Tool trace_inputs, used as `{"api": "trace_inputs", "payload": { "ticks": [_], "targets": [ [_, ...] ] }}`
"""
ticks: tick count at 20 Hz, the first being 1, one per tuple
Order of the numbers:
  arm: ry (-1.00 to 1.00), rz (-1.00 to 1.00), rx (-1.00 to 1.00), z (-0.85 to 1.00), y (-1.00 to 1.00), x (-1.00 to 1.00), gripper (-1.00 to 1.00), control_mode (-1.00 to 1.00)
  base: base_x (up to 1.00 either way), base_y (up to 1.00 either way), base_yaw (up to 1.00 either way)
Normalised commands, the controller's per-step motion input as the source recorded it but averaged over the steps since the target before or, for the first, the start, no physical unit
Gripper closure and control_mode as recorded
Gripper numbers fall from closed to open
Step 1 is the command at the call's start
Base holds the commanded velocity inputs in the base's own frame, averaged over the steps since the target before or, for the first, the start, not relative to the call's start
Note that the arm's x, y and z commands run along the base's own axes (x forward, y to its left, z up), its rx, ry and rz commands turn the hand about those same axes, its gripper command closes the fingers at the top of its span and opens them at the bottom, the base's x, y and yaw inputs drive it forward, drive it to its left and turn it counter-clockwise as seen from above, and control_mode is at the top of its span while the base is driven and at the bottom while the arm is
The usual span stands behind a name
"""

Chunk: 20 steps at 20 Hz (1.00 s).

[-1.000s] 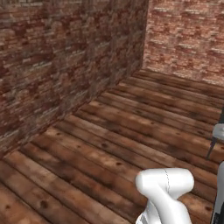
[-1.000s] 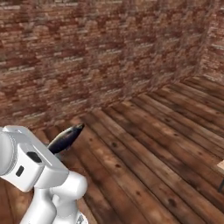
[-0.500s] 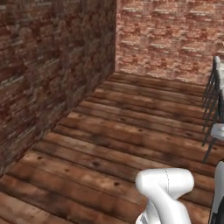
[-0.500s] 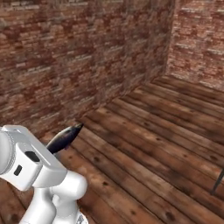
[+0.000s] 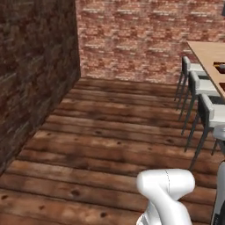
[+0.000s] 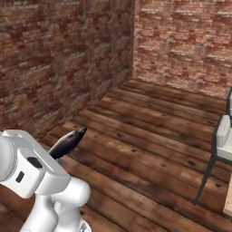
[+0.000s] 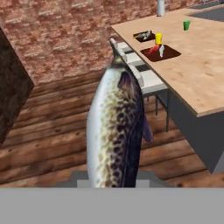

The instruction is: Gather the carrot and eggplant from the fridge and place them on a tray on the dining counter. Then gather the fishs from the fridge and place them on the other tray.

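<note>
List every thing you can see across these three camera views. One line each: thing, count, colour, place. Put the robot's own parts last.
fish: one, silvery-grey with dark speckles, held upright close to the hand camera.
dining counter: one, light wood top on grey base, right of the hand view.
trays: two, dark brown, on the counter; the items in them are too small to name.
cups: two, one green, far end of the counter, one yellow, by the trays.
stools: at least three, grey seats, lined along the counter.
walls: red-brown brick, meeting at a corner.
floor: dark wood planks.
arm: white, at the lower left of the right base view.
pincer: shut on the fish.
</note>
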Motion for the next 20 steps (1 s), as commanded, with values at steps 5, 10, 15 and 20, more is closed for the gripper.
{"api": "trace_inputs", "payload": {
  "ticks": [5,10,15,20],
  "targets": [
    [0.00,0.00,0.00,0.00,0.00,0.00,1.00,1.00,0.81,0.43,-0.40],
    [0.00,0.00,0.00,0.00,0.00,0.00,1.00,1.00,0.70,0.62,-0.41],
    [0.00,0.00,0.00,0.00,0.00,0.00,1.00,1.00,0.69,0.57,-0.42],
    [0.00,0.00,0.00,0.00,0.00,0.00,1.00,1.00,0.68,0.53,-0.44]
  ]
}}
